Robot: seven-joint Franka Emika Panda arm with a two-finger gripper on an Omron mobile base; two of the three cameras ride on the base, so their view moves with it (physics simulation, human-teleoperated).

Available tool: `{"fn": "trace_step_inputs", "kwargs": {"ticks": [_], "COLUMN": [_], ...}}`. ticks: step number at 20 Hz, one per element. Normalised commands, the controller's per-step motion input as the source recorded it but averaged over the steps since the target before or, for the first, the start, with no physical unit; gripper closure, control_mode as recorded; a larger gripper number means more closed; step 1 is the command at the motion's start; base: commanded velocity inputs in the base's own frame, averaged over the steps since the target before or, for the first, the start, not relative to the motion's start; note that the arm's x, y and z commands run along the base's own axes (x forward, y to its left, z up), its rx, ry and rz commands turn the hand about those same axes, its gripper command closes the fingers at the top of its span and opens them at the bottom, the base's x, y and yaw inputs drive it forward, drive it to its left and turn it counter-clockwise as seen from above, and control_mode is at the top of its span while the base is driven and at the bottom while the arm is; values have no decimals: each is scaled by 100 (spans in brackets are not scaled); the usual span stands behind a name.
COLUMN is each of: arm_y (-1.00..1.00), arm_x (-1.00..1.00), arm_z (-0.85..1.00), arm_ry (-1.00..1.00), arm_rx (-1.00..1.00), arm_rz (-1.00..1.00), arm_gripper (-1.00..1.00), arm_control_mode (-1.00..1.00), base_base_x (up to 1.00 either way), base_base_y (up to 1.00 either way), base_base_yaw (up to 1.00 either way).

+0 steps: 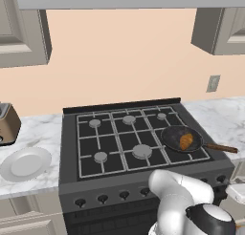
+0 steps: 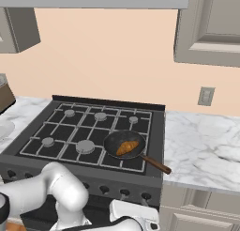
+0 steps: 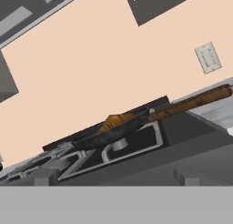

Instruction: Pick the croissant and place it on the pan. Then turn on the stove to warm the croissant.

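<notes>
The croissant [image 1: 185,141] [image 2: 126,147] lies inside the dark pan [image 1: 171,135] [image 2: 114,142], which sits on the front right burner of the black stove [image 1: 119,138] [image 2: 70,131]. The pan's brown handle [image 1: 221,147] [image 2: 157,165] points out over the stove's right edge. My gripper's white hand [image 2: 134,215] hangs low in front of the stove's right end, below the row of knobs [image 1: 102,198] [image 2: 124,193]. It holds nothing. The hand view looks up past the stove's front edge at the pan [image 3: 104,139] from the side, with the croissant [image 3: 116,121] poking above the rim.
A white plate [image 1: 25,163] and a brown toaster [image 1: 7,124] stand on the marble counter left of the stove. More marble counter [image 2: 201,150] runs to the right, with a wall outlet [image 2: 205,96] above it. Upper cabinets hang on both sides.
</notes>
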Motion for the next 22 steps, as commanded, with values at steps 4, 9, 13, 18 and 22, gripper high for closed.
{"fn": "trace_step_inputs", "kwargs": {"ticks": [4,9,13,18,22], "arm_y": [0,-7,-9,-5,0], "arm_x": [2,0,5,8,10], "arm_z": [-12,-12,-12,-12,-12], "arm_ry": [0,0,0,0,0], "arm_rx": [0,0,0,0,0], "arm_rz": [0,0,0,0,0], "arm_gripper": [-100,-100,-100,-100,-100], "arm_control_mode": [-100,-100,-100,-100,-100], "base_base_x": [0,0,0,0,0], "base_base_y": [0,0,0,0,0], "base_base_yaw": [0,0,0,0,0]}}
